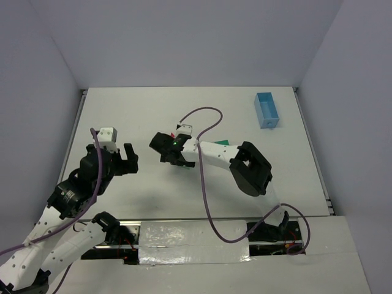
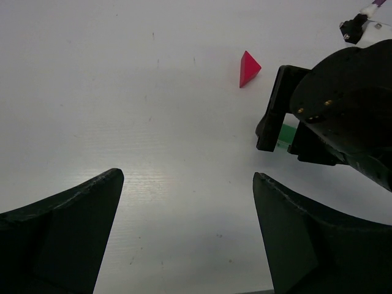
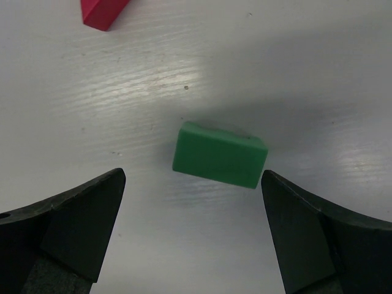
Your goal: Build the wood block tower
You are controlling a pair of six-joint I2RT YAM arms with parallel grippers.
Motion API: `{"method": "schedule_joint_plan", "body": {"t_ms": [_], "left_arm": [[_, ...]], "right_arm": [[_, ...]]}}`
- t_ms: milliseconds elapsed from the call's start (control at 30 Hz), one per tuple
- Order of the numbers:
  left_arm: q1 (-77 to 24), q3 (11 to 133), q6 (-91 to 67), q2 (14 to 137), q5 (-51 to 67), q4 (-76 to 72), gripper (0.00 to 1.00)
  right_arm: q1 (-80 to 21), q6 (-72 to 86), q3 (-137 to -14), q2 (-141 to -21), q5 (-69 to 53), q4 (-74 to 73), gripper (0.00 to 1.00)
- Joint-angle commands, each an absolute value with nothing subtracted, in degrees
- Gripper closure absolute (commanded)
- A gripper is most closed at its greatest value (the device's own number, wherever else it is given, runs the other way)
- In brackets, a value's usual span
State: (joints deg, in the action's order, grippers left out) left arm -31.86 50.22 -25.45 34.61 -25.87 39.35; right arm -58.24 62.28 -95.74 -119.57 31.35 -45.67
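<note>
Three pieces lie on the white table (image 1: 122, 110): a green block (image 3: 220, 154) resting flat, the red roof piece (image 3: 101, 12) just beyond it, apart, and another green piece partly hidden behind the right arm. No stack is in view, so this looks like an early pick. The right gripper (image 1: 174, 153) hovers above the green block, jaws spread wide to either side, holding nothing; next it must descend squarely and close. The left gripper (image 2: 187, 177) is also wide open and empty, off to one side
</note>
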Motion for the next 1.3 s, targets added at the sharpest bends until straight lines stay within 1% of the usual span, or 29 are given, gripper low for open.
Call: {"method": "schedule_joint_plan", "body": {"t_ms": [0, 167, 300, 433, 600, 633, 667, 700, 767, 800, 867, 1000, 1067, 1167, 1267], "left_arm": [[-32.4, 50.0, -24.3, 33.7, -25.1, 36.9, 0.00], [-32.6, 50.2, -24.3, 33.7, -25.1, 36.9, 0.00], [-32.8, 50.0, -24.2, 33.6, -25.0, 36.8, 0.01], [-33.0, 50.0, -24.2, 33.8, -25.0, 36.8, 0.00], [-33.3, 50.0, -24.3, 34.0, -25.0, 36.9, 0.00], [-33.3, 50.0, -24.3, 33.9, -25.0, 36.9, 0.00], [-33.3, 50.0, -24.2, 33.9, -25.0, 36.8, 0.01], [-33.3, 50.0, -24.2, 34.0, -25.0, 36.8, 0.00], [-33.4, 50.1, -24.3, 34.1, -25.0, 36.9, 0.01], [-33.3, 50.1, -24.3, 34.1, -25.0, 36.9, 0.01], [-33.3, 50.1, -24.3, 34.2, -25.0, 36.9, 0.00], [-33.3, 50.0, -24.3, 34.3, -25.0, 36.9, 0.00], [-33.3, 50.1, -24.2, 34.3, -25.0, 36.9, 0.00], [-33.3, 50.1, -24.3, 34.3, -24.9, 36.9, 0.00], [-33.3, 50.0, -24.3, 34.3, -25.0, 36.9, 0.01]], "right_arm": [[-58.0, 65.5, -98.9, -121.0, 35.7, -51.6, 0.00], [-57.6, 66.7, -97.7, -121.6, 36.5, -51.4, 0.00], [-56.3, 66.0, -96.0, -121.6, 34.9, -48.7, 0.01], [-55.5, 64.8, -94.5, -121.6, 33.5, -45.0, 0.06], [-55.2, 63.8, -94.0, -121.6, 33.6, -43.9, 0.12], [-55.2, 63.5, -93.8, -121.5, 33.3, -43.3, 0.16], [-55.3, 63.4, -93.3, -121.1, 33.3, -43.0, 0.18], [-55.3, 63.1, -92.8, -120.9, 33.1, -41.9, 0.24], [-55.3, 62.7, -91.8, -120.2, 32.9, -41.0, 0.33], [-55.3, 62.3, -91.1, -119.7, 32.4, -40.3, 0.39], [-55.2, 61.8, -91.1, -119.7, 32.0, -39.6, 0.42], [-55.3, 61.4, -91.7, -120.1, 31.5, -40.0, 0.40], [-55.3, 61.2, -91.2, -119.8, 31.4, -39.6, 0.41], [-55.5, 59.9, -89.7, -118.3, 30.9, -37.7, 0.53], [-55.5, 55.6, -88.1, -114.9, 30.1, -34.8, 0.57]]}}
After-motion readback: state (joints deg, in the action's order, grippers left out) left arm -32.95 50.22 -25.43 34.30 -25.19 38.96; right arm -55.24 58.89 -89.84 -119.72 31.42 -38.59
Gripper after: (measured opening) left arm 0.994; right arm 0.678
